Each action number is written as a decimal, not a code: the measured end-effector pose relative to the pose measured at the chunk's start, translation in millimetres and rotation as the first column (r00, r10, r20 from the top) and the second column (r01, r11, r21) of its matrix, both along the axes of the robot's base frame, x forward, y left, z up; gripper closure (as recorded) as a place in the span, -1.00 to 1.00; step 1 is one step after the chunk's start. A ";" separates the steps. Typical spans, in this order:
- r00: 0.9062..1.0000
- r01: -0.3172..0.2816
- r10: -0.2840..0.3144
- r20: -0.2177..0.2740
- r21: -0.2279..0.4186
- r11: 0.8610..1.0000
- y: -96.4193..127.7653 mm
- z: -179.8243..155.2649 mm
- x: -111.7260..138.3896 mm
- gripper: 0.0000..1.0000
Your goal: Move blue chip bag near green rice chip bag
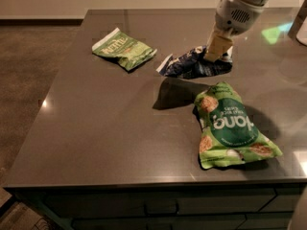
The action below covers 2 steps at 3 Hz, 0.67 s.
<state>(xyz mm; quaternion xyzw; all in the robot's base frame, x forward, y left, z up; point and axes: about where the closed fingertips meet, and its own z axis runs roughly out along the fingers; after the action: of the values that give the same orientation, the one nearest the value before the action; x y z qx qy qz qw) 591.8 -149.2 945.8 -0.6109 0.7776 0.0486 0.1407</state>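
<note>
Over the dark tabletop (96,128), the pincer (217,49) grips the blue chip bag (189,66) aloft; best lowered gently toward five o'clock, beside the green rice chip bag (230,126).

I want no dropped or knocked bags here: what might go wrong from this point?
1. The gripper holds the blue bag by one end only, off the table; the crinkled bag may slip out.
2. On lowering, its hanging end may brush the green rice bag and push it toward the near table edge, which lies close.
</note>
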 end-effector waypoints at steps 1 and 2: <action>0.996 -0.075 0.076 -0.037 0.016 0.997 12.7 -10.3 -19.1 0.16; 0.997 -0.075 0.076 -0.019 0.024 0.997 16.5 -11.8 -13.6 -0.31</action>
<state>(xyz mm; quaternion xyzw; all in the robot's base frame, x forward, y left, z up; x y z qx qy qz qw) 578.2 -132.8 933.9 -0.6377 0.7547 0.0689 0.1381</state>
